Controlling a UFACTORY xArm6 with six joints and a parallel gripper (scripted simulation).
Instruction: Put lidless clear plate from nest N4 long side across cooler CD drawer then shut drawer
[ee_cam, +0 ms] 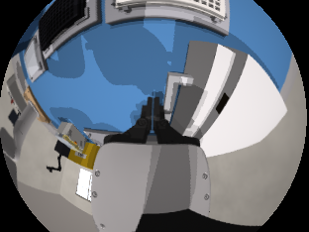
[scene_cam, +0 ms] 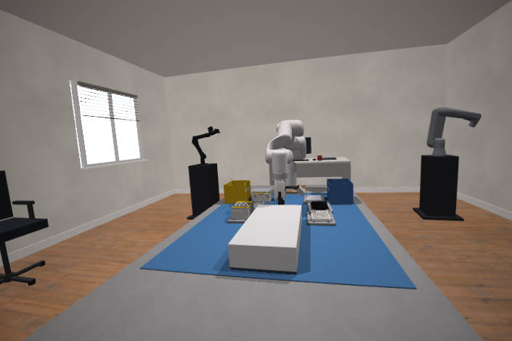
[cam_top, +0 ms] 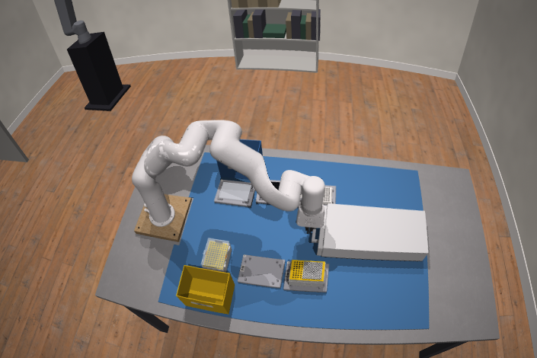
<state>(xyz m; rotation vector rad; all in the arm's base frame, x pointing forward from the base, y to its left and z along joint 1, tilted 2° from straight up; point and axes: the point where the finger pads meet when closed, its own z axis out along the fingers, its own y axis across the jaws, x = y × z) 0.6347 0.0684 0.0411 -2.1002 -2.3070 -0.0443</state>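
The white cooler CD [cam_top: 374, 231] lies long on the blue mat, its drawer front facing the arm's base. The drawer looks closed and I see no amber light. Its bar handle [ee_cam: 177, 88] sticks out from the front. My gripper [cam_top: 310, 231] is shut and empty; in the wrist view the fingers [ee_cam: 154, 116] point down at the mat just beside the handle, on the base side. The clear plate [cam_top: 234, 193] lies in a grey nest in the back row, left of the arm; it also shows in the exterior view [scene_cam: 314, 198].
A black plate [ee_cam: 66, 11] and a white well plate [cam_top: 328, 193] fill the other back nests. A blue bin stands behind them. In front are a tip box [cam_top: 215, 254], an empty nest [cam_top: 261, 270], a yellow rack [cam_top: 305, 274] and a yellow bin [cam_top: 204, 289].
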